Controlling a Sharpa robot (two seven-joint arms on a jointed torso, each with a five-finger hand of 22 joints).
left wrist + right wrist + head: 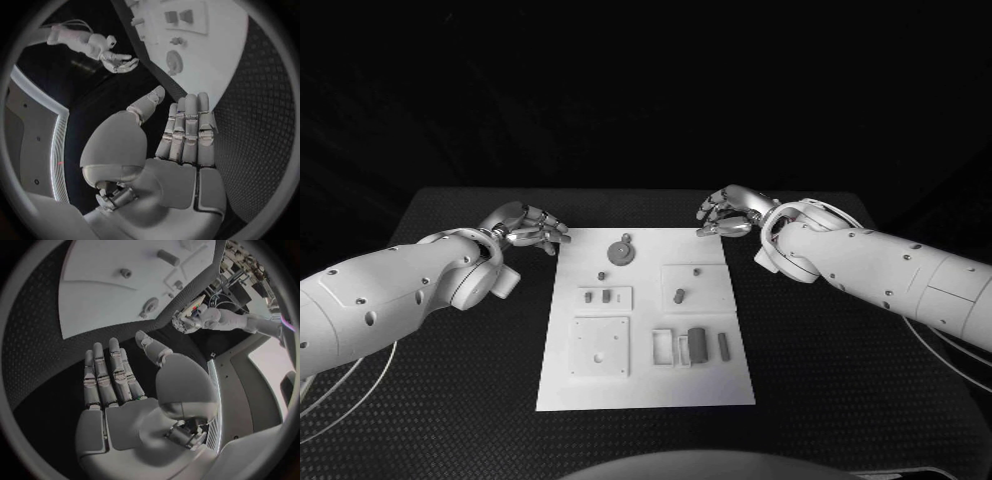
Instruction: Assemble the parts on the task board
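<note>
So both are on the move: left robot hand [524, 226] and right robot hand [733, 213] are spread, holding nothing, off the task board's [646, 395] far corners. Parts [620, 250] lie loose on it mid-surface, probably staged for picking.

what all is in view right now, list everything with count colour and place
table: one, black, under everything
task board: one, white, middle of the table
round part: one, grey, far end of the board
small parts: several, grey, lying or standing on the board's raised plates; exact count unclear
left hand: one, silver, off the board's far left corner, fingers straight and empty
right hand: one, silver, off the board's far right corner, fingers straight and empty
arms: two, white, entering from each side
</note>
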